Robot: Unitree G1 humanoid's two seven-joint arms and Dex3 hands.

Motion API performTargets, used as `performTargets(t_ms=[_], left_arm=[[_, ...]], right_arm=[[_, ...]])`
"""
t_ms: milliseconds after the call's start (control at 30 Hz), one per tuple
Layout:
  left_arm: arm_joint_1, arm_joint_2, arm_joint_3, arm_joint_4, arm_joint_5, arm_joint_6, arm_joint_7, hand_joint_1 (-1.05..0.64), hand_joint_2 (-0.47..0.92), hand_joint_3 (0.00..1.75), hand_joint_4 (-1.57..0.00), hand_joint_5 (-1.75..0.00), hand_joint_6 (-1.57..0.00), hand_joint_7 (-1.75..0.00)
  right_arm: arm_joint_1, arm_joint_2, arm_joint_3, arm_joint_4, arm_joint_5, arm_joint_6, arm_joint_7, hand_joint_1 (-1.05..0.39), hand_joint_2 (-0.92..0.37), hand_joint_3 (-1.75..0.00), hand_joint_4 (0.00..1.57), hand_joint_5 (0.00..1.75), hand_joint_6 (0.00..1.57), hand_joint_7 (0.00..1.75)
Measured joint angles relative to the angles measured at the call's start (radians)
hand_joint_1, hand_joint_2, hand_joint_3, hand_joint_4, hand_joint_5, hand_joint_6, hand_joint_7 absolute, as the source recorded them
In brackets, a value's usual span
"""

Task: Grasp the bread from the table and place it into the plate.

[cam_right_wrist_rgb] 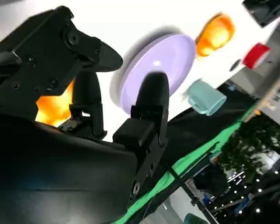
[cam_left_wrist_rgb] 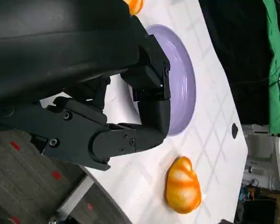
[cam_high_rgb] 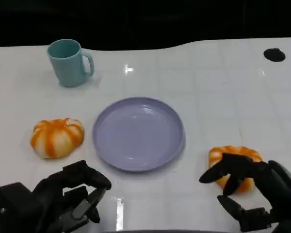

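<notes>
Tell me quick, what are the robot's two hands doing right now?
Left hand: holding nothing, on the near side of the plate.
Right hand: open, fingers spread over the right bread, not gripping it yet.

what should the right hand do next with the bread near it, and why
Probably close the right hand on the bread beside it. Its fingers are spread over the loaf's near side without gripping it, the plate holds nothing, and the left hand sits short of the other bread.
</notes>
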Motion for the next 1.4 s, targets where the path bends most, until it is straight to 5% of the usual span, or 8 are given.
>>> performTargets(t_ms=[200, 367, 833, 1400], left_arm=[[0.002, 0.000, 0.000, -0.004, -0.005, 0.001, 0.000, -0.41, 0.92, 0.49, -0.66, -1.75, -0.64, -1.30], [0.001, 0.000, -0.001, -0.006, -0.010, 0.002, 0.000, -0.40, 0.92, 0.49, -0.66, -1.75, -0.64, -1.31], [0.000, -0.002, -0.010, -0.019, -0.012, 0.014, 0.001, -0.40, 0.92, 0.49, -0.68, -1.75, -0.63, -1.33], [0.001, -0.012, -0.026, -0.052, -0.009, 0.039, 0.021, -0.41, 0.92, 0.50, -0.68, -1.75, -0.63, -1.35]], right_arm=[[-0.011, -0.039, 0.000, -0.047, -0.099, 0.047, 0.009, -0.22, -0.71, -0.21, 0.17, 0.69, 0.43, 0.25], [-0.029, -0.103, -0.008, -0.085, -0.201, 0.087, 0.044, -0.31, -0.76, -0.05, 0.06, 0.63, 0.35, 0.14], [-0.089, -0.176, 0.039, -0.112, -0.474, 0.185, 0.127, -0.44, -0.76, -0.01, 0.00, 0.60, 0.30, 0.07], [-0.269, -0.159, 0.179, 0.180, -0.604, 0.270, 0.130, -0.53, -0.87, -0.02, 0.00, 0.52, 0.30, 0.03]])
